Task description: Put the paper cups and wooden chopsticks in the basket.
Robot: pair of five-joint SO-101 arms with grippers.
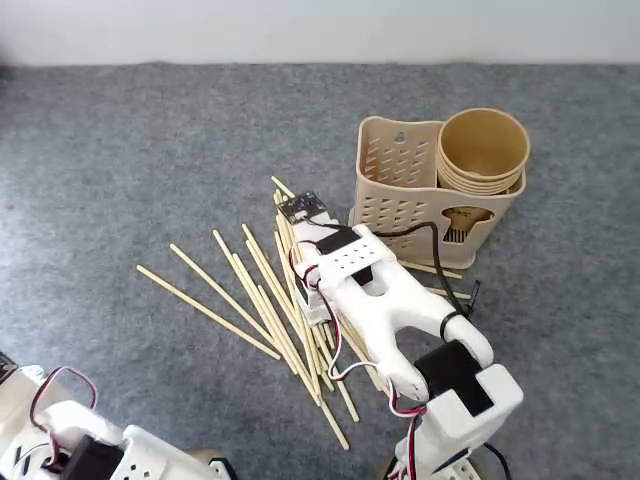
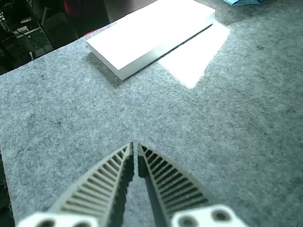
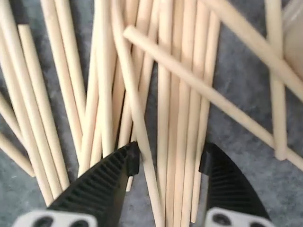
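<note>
Wooden chopsticks (image 3: 163, 94) step now; paper cups (image 1: 483, 150) sit in the basket (image 1: 395, 205).
Right gripper (image 3: 169, 158): fingers wide over the pile, maybe touching; next, squeeze some. Left gripper (image 2: 135, 152): fingers closed, empty.

Buried under the right arm (image 1: 385, 295) in the high view: the middle of the wooden chopsticks (image 1: 250, 290) pile. Sunk out of sight behind the basket (image 1: 395, 175) wall, the lower bodies of the paper cups (image 1: 484, 150), with nested rims too tight for a sure count. Cut off at that view's bottom-left corner, most of the left arm (image 1: 70, 445); cropped by wrist-view edges, the sticks' lengths, 1 pale shape (image 3: 294, 28) of no tellable kind and 1 blue scrap (image 2: 246, 2).
</note>
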